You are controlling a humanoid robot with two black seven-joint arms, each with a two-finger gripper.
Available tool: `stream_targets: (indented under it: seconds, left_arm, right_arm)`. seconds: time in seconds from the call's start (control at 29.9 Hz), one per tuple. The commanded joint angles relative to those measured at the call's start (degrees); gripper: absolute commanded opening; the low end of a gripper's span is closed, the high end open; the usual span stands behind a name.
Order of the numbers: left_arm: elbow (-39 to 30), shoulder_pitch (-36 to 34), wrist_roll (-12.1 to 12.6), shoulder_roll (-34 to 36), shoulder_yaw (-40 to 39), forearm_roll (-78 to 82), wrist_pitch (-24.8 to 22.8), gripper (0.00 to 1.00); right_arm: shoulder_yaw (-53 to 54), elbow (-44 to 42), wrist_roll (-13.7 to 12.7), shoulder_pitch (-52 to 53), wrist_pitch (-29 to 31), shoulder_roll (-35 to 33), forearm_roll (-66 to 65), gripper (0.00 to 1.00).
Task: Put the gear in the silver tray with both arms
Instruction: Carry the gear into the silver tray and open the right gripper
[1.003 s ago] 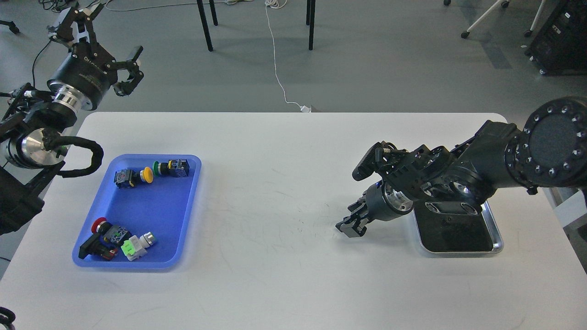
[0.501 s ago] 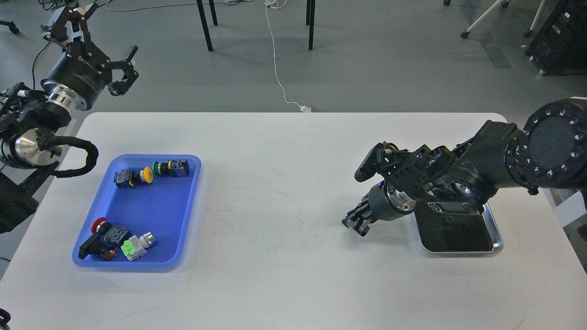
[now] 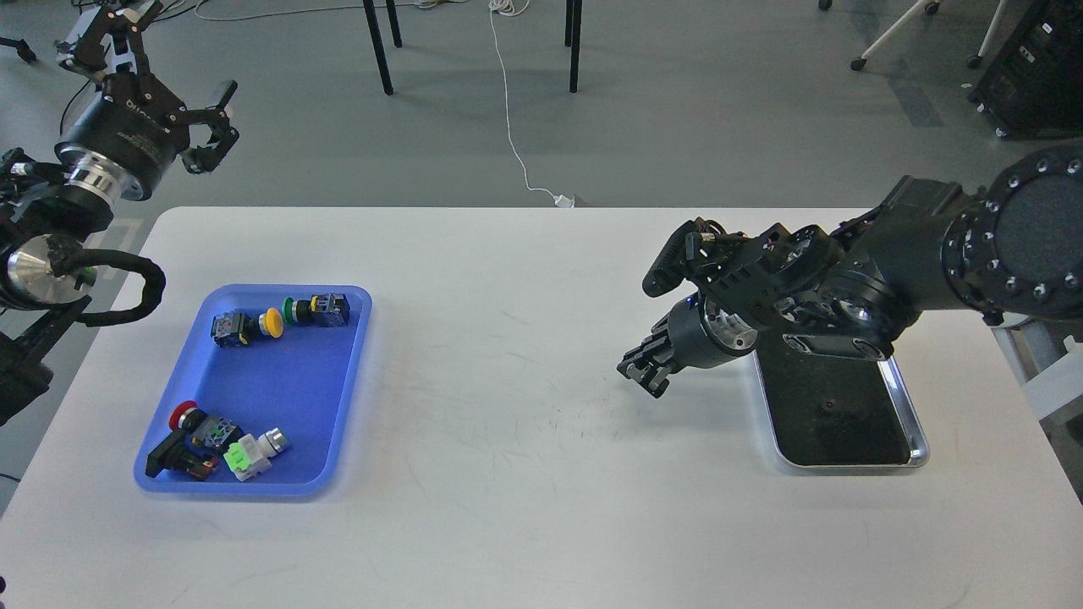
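The silver tray lies at the right of the white table, and its far end is hidden under my right arm. A faint dark round shape shows on its dark bottom; I cannot tell whether it is the gear. My right gripper hangs over the table just left of the tray. It points left and is dark, so its fingers cannot be told apart. My left gripper is open and empty, raised beyond the table's far left corner.
A blue plastic tray at the left holds several push-button switches, among them a yellow one and a red one. Chair legs and a white cable are on the floor behind the table.
My right gripper has risen and moved toward the far side, uncovering more of the silver tray. My left gripper has barely moved, still open.
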Motion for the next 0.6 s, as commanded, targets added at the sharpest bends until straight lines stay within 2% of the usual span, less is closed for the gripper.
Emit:
stream_targets:
  seconds: [0.0,0.23,0.43,0.57]
  left_arm:
    - [0.0,0.0,0.1,-0.1,0.1,0.0,-0.1,0.97]
    - [0.0,0.0,0.1,-0.7,0.2,0.2,0.1,0.97]
    - [-0.1,0.0,0.1,-0.9,0.4,0.2,0.0,0.97]
    - [0.0,0.0,0.1,-0.7,0.5,0.2,0.0,0.97]
  right_arm:
    - [-1.3,-0.4,0.0,-1.2,0.0,-6.0,-4.0,0.12]
    - [-1.9,-2.4,-0.7,-5.4,-0.2,-13.4,-6.6,0.13]
    - [-1.9,-12.0,-1.4,-10.7,-0.2,-14.1,-10.9,0.15]
    - [-1.9,-14.0,-1.7,-12.4,-0.2,-14.1,-12.3,0.17]
